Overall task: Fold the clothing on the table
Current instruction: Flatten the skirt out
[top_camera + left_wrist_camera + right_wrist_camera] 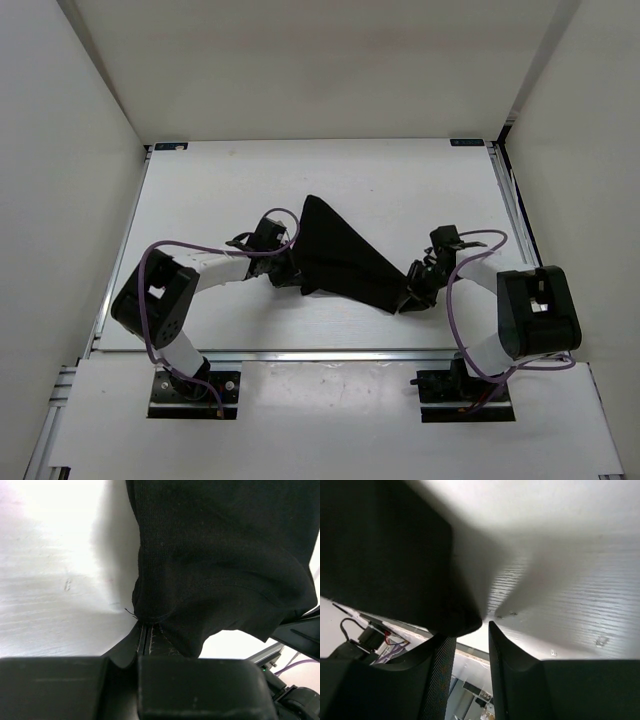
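Apparently left end effector [145,630] pinches the clothing [342,258] (right end effector [472,629] gapes).

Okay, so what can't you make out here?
Top view: left gripper's fingertips, hidden under the clothing.
Left wrist view: most of the clothing, cut off by the frame edges.
Right wrist view: clothing is a close dark blur; whether it touches the right gripper is unclear.
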{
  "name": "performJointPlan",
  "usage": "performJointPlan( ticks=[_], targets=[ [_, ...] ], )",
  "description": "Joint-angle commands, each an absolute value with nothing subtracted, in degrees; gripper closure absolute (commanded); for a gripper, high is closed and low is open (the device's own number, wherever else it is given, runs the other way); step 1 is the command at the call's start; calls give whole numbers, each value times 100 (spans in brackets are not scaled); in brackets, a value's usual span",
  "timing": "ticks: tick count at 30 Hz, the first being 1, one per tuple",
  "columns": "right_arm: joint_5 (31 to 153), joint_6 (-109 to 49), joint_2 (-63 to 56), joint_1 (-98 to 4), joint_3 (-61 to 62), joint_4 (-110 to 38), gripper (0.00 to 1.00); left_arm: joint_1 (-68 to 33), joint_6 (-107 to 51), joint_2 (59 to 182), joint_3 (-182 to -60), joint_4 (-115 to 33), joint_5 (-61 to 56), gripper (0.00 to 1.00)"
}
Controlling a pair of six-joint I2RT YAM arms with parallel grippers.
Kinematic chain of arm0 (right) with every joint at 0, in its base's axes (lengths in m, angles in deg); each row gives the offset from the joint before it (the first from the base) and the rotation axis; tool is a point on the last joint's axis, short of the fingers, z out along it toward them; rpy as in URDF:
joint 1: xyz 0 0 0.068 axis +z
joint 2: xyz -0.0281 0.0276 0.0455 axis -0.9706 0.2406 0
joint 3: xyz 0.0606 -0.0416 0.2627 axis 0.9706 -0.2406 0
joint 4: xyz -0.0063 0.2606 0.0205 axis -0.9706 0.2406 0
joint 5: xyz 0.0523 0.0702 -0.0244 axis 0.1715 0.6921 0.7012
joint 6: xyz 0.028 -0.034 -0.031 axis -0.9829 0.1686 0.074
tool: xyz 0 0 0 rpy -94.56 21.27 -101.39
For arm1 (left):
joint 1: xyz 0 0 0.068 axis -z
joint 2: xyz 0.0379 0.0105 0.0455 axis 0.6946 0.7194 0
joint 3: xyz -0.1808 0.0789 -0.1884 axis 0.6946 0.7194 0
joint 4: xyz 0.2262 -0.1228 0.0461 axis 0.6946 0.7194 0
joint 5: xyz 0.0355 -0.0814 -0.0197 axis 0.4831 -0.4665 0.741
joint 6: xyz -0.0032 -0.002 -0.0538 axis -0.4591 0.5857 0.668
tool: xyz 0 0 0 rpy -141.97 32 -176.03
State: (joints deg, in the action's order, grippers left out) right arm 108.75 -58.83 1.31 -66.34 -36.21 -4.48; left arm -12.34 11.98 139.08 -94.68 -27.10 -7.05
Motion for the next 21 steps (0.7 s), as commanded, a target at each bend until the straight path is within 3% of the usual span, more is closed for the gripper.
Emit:
performJointPlan(
  ticks=[1, 7, 14, 17, 21],
  targets=[
    [11049, -6210, 94, -6554, -3855, -816, 63, -1288, 1080, 13590, -9403, -2613, -801, 100],
    [11041, -6474, 287, -6369, -4031, -1307, 65, -1341, 958, 13528, -9395, -2464, -871, 100],
    [10874, -6660, 455, -6246, -4339, -1722, 95, -1526, 861, 13467, -9298, -2401, -941, 100],
    [10550, -6511, 42, -6386, -4287, -1329, 100, -1596, 669, 13318, -9271, -2490, -1135, 100],
    [10188, -6098, -696, -7104, -4181, -536, 100, -1684, 185, 13063, -9535, -1937, -706, 100]
  ],
)
